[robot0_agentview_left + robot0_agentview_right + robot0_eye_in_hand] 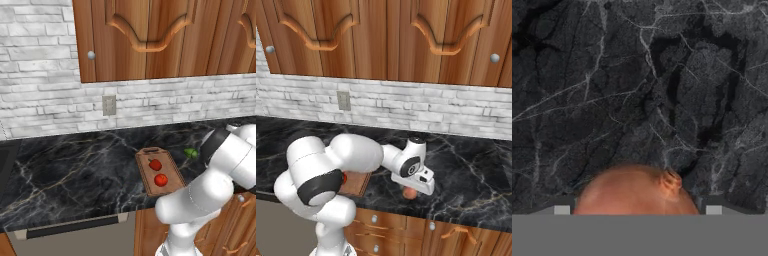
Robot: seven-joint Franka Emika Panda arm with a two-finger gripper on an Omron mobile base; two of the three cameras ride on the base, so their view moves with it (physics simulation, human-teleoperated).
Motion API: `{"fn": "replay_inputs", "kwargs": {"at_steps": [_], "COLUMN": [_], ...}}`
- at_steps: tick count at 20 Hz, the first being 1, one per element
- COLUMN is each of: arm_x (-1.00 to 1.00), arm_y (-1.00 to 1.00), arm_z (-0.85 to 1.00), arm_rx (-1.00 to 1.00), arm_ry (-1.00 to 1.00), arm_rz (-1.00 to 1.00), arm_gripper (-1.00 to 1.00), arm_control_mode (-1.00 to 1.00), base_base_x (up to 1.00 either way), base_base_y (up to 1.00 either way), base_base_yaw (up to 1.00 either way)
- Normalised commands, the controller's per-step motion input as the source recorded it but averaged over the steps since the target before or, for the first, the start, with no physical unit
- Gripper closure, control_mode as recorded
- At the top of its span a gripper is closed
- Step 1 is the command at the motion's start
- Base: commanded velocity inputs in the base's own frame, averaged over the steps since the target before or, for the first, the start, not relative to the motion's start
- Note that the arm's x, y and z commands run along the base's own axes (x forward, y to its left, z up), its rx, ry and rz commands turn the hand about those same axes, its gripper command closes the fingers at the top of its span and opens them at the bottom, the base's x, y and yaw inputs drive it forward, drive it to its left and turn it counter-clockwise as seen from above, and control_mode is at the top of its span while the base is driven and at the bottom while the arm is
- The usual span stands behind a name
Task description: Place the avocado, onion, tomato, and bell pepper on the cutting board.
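Cutting board (173,181): brown wood, rectangular, darker raised rim, handle slot at the far short end. It lies flat on the black marble counter (75,170), angled slightly.

Two red items rest on the board, apart from each other: one (155,164) nearer the handle end, with a dark top; one (161,180) rounder, near the middle.

Avocado (190,153): small green oval, on the counter just beside the board's far right corner, off the board.

Onion (634,192): smooth pinkish-tan ball with a small puckered stem nub, seen close between the finger tips in the hand view; in the right base view it sits directly under the gripper (412,192), off the board.
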Motion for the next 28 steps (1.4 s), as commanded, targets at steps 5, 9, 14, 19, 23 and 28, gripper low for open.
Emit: {"fn": "replay_inputs", "kwargs": {"at_steps": [5,9,14,19,23,28], "arm_x": [-0.21,-0.2,-0.13,-0.01,0.01,0.08], "arm_y": [0.14,0.74,1.0,0.82,0.7,0.58], "arm_z": [0.3,0.77,0.54,0.23,0.1,0.0], "arm_rx": [0.0,0.0,0.0,-0.03,-0.04,-0.03], "arm_ry": [-0.09,-0.17,-0.09,-0.07,-0.05,0.0], "arm_rz": [-0.01,0.0,0.01,0.0,0.0,0.0], "arm_gripper": [1.0,1.0,1.0,1.0,1.0,1.0], "arm_control_mode": [-1.0,-1.0,-1.0,-1.0,-1.0,-1.0], "base_base_x": [0.0,0.0,0.0,0.0,0.0,0.0], "base_base_y": [0.0,0.0,0.0,0.0,0.0,0.0], "base_base_yaw": [0.0,0.0,0.0,0.0,0.0,0.0]}}
